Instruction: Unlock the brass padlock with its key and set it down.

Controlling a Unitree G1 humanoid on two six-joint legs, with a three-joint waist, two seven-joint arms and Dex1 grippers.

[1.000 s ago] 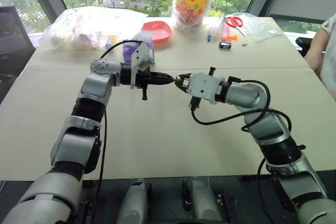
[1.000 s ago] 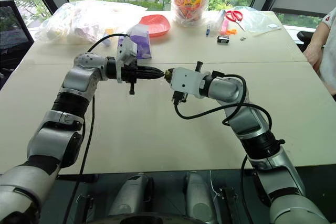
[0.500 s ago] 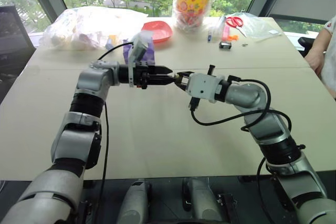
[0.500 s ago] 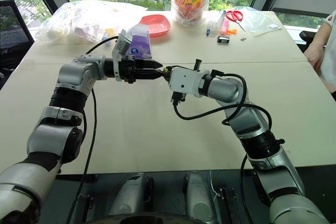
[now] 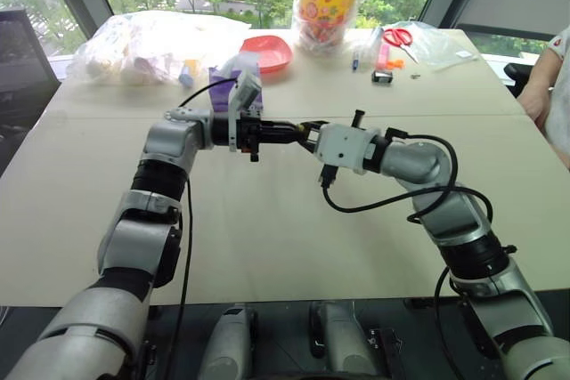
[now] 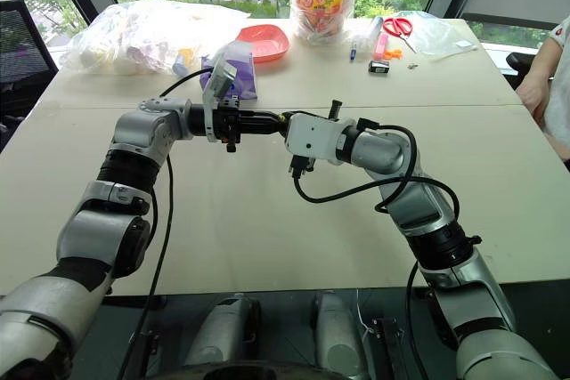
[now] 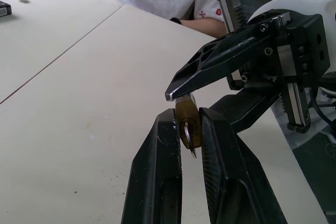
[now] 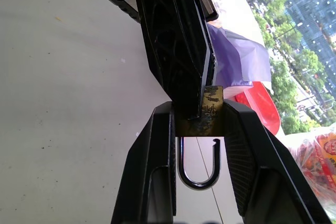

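Above the beige tabletop [image 5: 267,246] we see the left gripper [image 5: 298,133] nipped on the body of the brass padlock [image 8: 207,113], clamped in the right gripper [image 5: 309,137]; twist risks slippage, keyway hidden, and shackle [image 8: 198,163] possibly free.
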